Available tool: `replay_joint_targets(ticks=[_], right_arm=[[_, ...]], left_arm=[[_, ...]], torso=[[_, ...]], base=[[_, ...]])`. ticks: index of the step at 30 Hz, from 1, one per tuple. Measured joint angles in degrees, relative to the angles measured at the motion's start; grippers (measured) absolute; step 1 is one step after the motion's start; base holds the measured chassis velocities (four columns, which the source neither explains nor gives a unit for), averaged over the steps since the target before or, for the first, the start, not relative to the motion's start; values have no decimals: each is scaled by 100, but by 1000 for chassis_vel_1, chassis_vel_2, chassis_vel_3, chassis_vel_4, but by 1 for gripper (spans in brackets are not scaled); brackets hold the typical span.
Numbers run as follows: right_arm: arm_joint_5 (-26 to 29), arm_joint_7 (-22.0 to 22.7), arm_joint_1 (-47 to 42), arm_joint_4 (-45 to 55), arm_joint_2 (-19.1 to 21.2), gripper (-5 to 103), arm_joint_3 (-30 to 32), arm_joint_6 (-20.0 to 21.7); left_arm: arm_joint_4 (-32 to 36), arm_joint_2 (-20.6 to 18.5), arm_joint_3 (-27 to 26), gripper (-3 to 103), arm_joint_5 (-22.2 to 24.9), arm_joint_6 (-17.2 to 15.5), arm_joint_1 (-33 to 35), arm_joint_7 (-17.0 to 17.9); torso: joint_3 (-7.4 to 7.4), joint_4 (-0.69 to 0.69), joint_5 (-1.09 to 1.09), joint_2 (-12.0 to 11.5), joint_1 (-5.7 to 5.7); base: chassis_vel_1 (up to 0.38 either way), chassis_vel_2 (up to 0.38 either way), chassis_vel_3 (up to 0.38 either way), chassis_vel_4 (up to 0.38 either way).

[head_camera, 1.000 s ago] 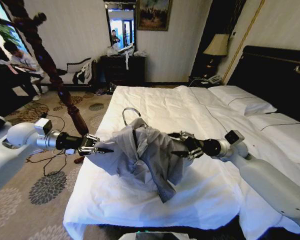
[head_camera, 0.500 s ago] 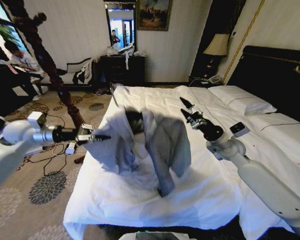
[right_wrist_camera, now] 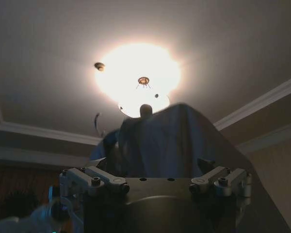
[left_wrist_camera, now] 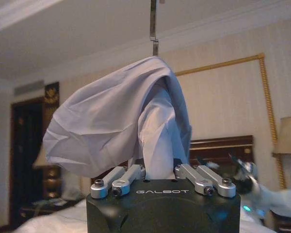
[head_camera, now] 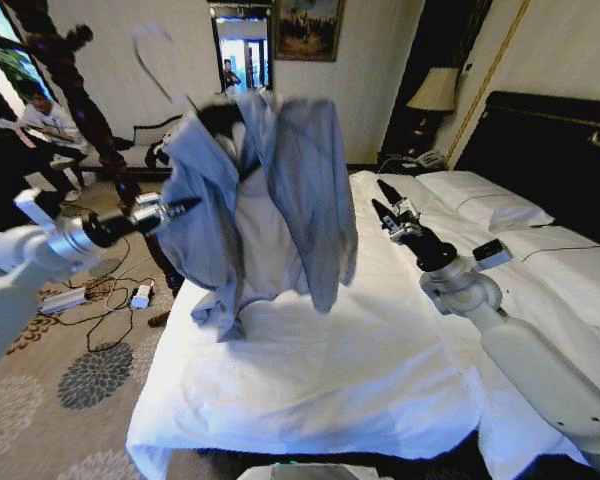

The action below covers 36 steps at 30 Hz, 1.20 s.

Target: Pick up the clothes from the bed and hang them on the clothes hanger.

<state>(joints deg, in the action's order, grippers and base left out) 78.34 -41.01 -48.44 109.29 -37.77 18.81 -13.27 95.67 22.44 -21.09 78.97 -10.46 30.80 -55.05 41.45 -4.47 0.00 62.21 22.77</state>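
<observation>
The left gripper [head_camera: 185, 208] is pinched on the soft grey-blue shirt [head_camera: 265, 190] — lifted off the white bed [head_camera: 360, 350]. Right gripper [head_camera: 384, 199] waits, fingers apart. Next, I think — hook it up.

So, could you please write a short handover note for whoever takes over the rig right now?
Left gripper: shut on the shirt, holding it up over the bed, already on its hanger.
Right gripper: raised over the bed, holding nothing; fingers open.
Done: shirt on the hanger and lifted, though its lower hem seems to touch the sheet.
Left: hang it up.
</observation>
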Motion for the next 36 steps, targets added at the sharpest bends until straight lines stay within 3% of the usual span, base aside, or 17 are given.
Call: replay_joint_targets(ticks=[5, 10, 14, 16, 17, 19, 22, 23, 25, 26, 27, 28, 30, 32, 36], right_arm=[[-239, -11, -46, -17, -55, 100, -65, 0], [-452, -44, -106, -47, -58, 100, -82, 0], [-527, -32, -119, -71, -79, 100, -110, 9], [-538, -27, -119, -76, -84, 100, -112, 10], [-566, -19, -117, -93, -89, 100, -116, 14], [-578, -17, -115, -103, -90, 100, -118, 16], [-638, -18, -93, -145, -94, 100, -151, 18], [-638, -18, -93, -145, -94, 100, -151, 18], [-695, -24, -78, -151, -101, 100, -179, 18], [-695, -24, -78, -151, -101, 100, -179, 18], [-715, -30, -75, -147, -107, 100, -190, 19], [-715, -30, -75, -147, -107, 100, -190, 19], [-724, -37, -101, -123, -102, 100, -187, 19], [-743, -44, -125, -111, -84, 100, -173, 18], [-763, -49, -163, -72, -64, 100, -150, 19]], left_arm=[[-155, -447, -3, 19, -69, -127, -94, 143], [-200, -560, -111, 19, -58, -187, 60, 383], [-314, -564, -126, 19, 2, -319, 45, 1006], [-345, -558, -111, 19, 18, -357, 2, 1151], [-448, -537, -50, 19, 93, -464, -136, 1558], [-510, -523, -12, 19, 135, -504, -215, 1742], [-772, -527, 178, 19, 240, -683, -546, 2391], [-772, -527, 178, 19, 240, -683, -546, 2391], [-920, -568, 302, 19, 249, -861, -720, 2844], [-920, -568, 302, 19, 249, -861, -720, 2844], [-1103, -574, 495, 19, 250, -1014, -993, 3072], [-1103, -574, 495, 19, 250, -1014, -993, 3072], [-1457, -500, 1092, 19, 250, -1196, -1653, 3353], [-1727, -426, 1517, 19, 249, -1296, -2127, 3447], [-1919, -352, 2000, 19, 371, -1502, -2732, 3616]], torso=[[0, 5, 1, 0, 0], [0, 1, -2, 0, 0], [0, 0, -1, 0, 0], [0, 0, -1, 0, 0], [0, 2, -1, 0, 0], [0, 2, -1, 0, 0], [0, -1, 0, 0, 0], [0, -1, 0, 0, 0], [0, 2, -1, 0, 0], [0, 2, -1, 0, 0], [0, 4, -1, 0, 0], [0, 4, -1, 0, 0], [0, 4, -1, 0, 0], [1, -4, -2, 0, 1], [1, 2, 0, -1, 1]], base=[[0, 0, 0, 0], [0, 0, 0, 0], [0, 0, 0, 0], [0, 0, 0, 0], [0, 0, 0, 0], [0, 0, 0, 0], [0, 0, 0, 0], [0, 0, 0, 0], [0, 0, 0, 0], [0, 0, 0, 0], [0, 0, 0, 0], [0, 0, 0, 0], [0, 0, 0, 0], [0, 0, 0, 0], [0, 0, 0, 0]])
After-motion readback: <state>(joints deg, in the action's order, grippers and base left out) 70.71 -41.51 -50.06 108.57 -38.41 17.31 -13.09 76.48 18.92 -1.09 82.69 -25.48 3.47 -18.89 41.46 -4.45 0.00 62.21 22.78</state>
